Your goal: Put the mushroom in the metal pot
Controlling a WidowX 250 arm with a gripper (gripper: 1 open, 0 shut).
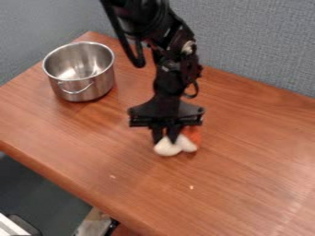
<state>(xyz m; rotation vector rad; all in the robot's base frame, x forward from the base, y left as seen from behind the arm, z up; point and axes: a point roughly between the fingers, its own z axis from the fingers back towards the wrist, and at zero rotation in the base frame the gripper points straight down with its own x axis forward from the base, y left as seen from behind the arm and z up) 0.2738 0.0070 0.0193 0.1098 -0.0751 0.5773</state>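
My gripper (pixel 171 140) is clamped narrow on the mushroom (pixel 174 145), which lies on the table (pixel 246 157) well apart from the pot (pixel 79 71), so I verify a firm hold, lift straight up, and clear the rim before releasing.

Brown wood-grain tabletop (pixel 246 166), seen at an angle, near edge running from left down toward the lower right. On it, at the far left, the metal pot (pixel 80 72): round, shiny, upright, open side up, with one small handle facing the near side. Right of centre, well apart from the pot, the mushroom (pixel 172 143), resting on the wood, cream stem toward the near side, a trace of reddish cap at its right.
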